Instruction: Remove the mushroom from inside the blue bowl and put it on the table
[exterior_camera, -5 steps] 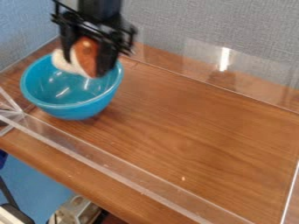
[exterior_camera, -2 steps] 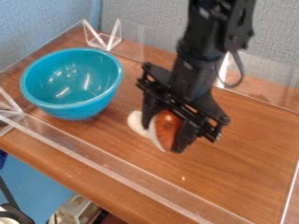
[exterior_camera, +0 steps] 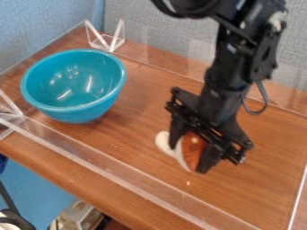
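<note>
While the gripper [exterior_camera: 199,151] points almost straight down over the middle of the table [exterior_camera: 108,139], we note its jaws are drawn in narrow and clamped on the mushroom [exterior_camera: 186,149]: cream stem showing on the left side, orange-brown cap wedged between the black fingers. We judge the grip is held tight because the toy is small and rounded and would slip from a looser hold. We read the mushroom as sitting very low, at or just above the wood; we cannot tell whether it touches. Bowl [exterior_camera: 74,84] stands empty at the left end, well apart from the gripper, upright, its turquoise inside bare. We judge the spot chosen, open wood between the bowl and the far right wall, leaves room for the piece to be set down without knocking the bowl or the clear acrylic edging [exterior_camera: 144,166]. Removal looks done; release onto the table is what remains. Risk: toy may tip or roll on release.
</note>
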`<state>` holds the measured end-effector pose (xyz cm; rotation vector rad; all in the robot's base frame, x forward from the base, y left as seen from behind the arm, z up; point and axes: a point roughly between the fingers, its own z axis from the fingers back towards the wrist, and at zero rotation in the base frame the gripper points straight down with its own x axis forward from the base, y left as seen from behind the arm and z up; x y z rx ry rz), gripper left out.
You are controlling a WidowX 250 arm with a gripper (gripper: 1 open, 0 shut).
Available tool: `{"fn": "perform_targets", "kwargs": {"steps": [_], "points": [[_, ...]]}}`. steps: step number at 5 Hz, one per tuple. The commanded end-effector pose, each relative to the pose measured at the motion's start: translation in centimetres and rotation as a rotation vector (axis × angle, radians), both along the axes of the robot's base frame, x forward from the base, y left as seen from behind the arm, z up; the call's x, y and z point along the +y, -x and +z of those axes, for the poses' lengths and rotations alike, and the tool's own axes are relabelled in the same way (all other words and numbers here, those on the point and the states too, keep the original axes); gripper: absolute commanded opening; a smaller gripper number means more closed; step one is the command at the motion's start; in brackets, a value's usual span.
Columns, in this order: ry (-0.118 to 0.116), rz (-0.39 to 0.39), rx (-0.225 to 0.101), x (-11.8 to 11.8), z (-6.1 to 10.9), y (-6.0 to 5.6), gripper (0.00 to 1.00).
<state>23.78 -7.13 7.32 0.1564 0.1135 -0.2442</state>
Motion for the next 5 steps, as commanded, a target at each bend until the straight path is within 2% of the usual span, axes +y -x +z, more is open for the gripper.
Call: {"fn": "perform_targets", "kwargs": {"steps": [1,3,5], "points": [[0.032,-0.020,-0.047,-1.0,0.0,-1.5,0.00],[0.062,-0.030,-0.055,-1.2,-1.7,-2.4,0.00],[0.082,-0.027,-0.058,-1.2,-2.7,-3.2,0.00]]}}
